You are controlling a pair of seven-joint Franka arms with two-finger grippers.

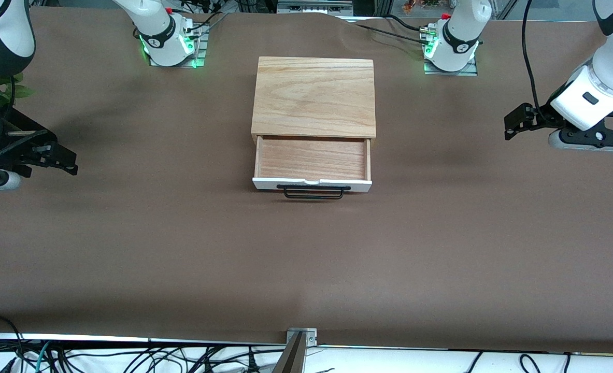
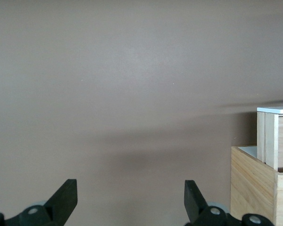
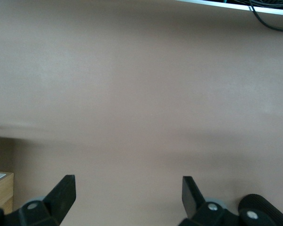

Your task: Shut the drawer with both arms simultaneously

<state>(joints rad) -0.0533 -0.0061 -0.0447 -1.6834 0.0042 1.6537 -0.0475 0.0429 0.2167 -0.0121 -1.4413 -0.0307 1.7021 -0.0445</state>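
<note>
Drawer [image 1: 312, 158] closing finds both grippers well away from it. Left gripper [image 1: 513, 124] hangs over bare brown table [image 1: 441, 248] at the left arm's end, its black fingers [image 2: 63, 200] spread wide and holding nothing; right gripper [image 1: 60, 159] hangs over the right arm's end, fingers [image 3: 61, 193] just as wide and empty. Between them, mid-table, the drawer stands pulled partway out of its wooden casing [image 1: 315, 96], empty inside (bare wood floor). Its long axis runs across the table from one arm's end to the other, and its white front panel [image 1: 360, 185], with the black wire handle [image 1: 314, 191], faces the front camera.
</note>
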